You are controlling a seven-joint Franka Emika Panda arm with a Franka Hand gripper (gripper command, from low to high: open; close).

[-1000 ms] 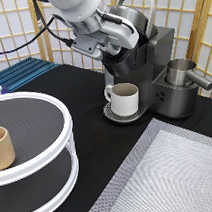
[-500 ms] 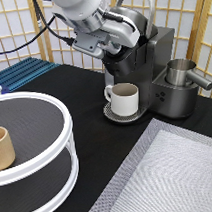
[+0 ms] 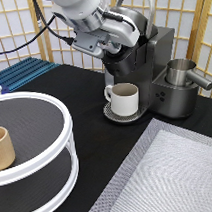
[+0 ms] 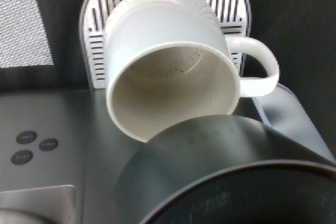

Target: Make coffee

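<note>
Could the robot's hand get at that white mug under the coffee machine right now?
Probably not from above: the gripper sits atop the coffee machine, whose head overhangs the white mug. The mug's front side looks open.

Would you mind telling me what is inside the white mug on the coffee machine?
The mug looks empty in the wrist view: bare inner wall with faint brown specks, no liquid. The machine's dark head covers its near rim. The gripper sits at the machine above it.

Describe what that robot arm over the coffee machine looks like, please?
The arm is built of rounded, glossy white-grey segments, ending in a darker grey and black hand section, the gripper. Black cables loop along it and trail off behind.
</note>
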